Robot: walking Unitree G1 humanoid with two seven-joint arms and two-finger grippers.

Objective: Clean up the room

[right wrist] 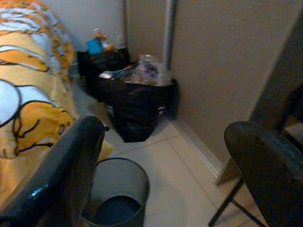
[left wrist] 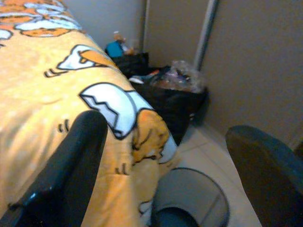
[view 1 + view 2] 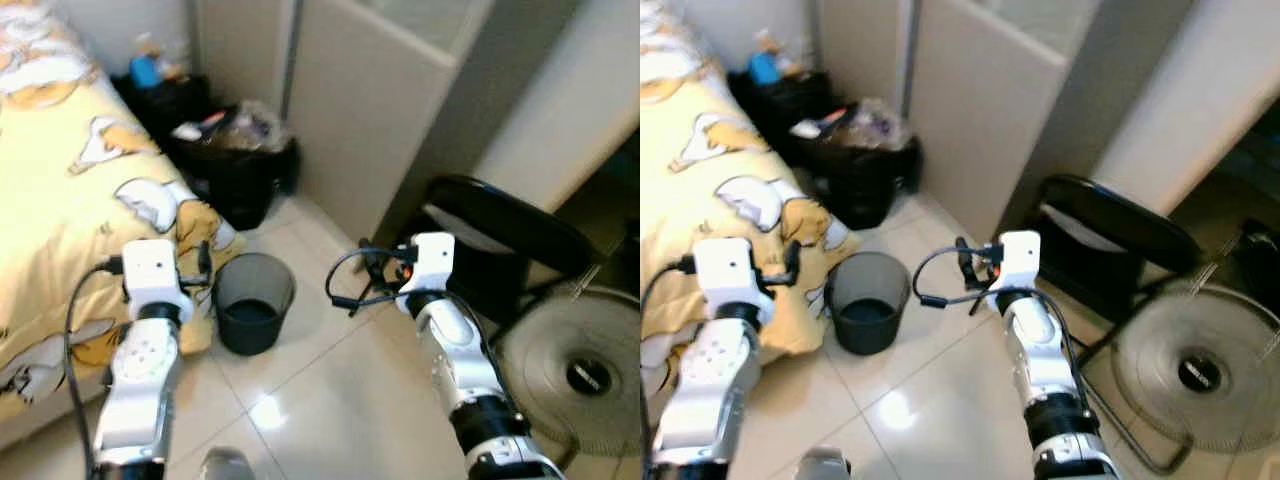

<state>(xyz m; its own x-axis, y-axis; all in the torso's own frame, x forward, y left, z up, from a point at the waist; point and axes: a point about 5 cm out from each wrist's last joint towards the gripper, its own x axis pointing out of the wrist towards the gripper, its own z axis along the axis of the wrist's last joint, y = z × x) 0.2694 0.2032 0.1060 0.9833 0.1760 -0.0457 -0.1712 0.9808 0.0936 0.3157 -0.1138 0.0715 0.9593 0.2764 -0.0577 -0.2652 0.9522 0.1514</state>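
A dark grey waste bin (image 3: 252,303) stands on the tiled floor at the corner of the bed, with nothing visible inside it. My left gripper (image 3: 205,264) is held up just left of the bin, over the edge of the yellow blanket (image 3: 70,190). In the left wrist view its fingers (image 2: 75,156) are spread wide with nothing between them. My right gripper (image 3: 372,264) hangs to the right of the bin, above the floor. It is open too, and its fingers (image 1: 71,165) frame the bin (image 1: 118,198) below.
Full black rubbish bags (image 3: 235,160) sit in the far corner by the wall and sliding door. A black folding chair (image 3: 505,235) and a floor fan (image 3: 585,370) stand to my right. The bed takes up the left side.
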